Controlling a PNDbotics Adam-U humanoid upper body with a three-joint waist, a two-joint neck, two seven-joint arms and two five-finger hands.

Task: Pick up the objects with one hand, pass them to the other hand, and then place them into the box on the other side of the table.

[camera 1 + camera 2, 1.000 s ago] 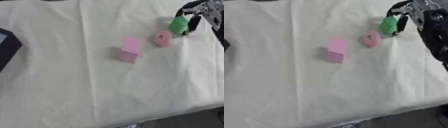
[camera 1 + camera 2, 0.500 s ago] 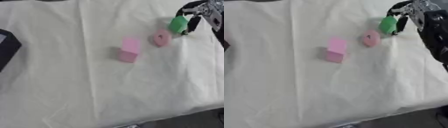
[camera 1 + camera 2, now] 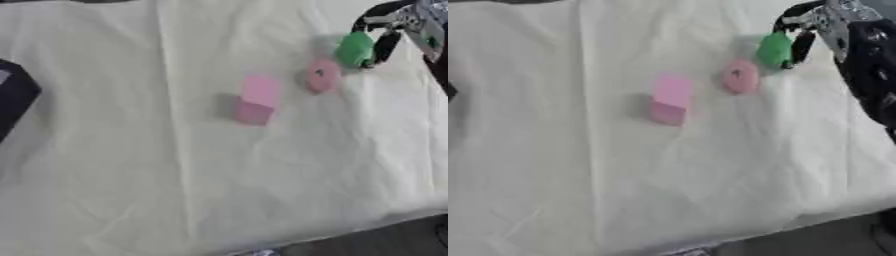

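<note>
The right hand (image 3: 811, 30) pinches a green block (image 3: 774, 49) — it could slip during the handover, or the arm might nudge the pink round piece (image 3: 740, 76) just beside it.

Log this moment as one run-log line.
stage: pick | right hand: fingers curled round green object | left hand: not in view | pink block, pink round piece: on cloth | dark box: left edge

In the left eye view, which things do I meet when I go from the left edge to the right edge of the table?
dark box → pink block → pink round piece → green object → right hand, with its fingers curled round the green object.
</note>
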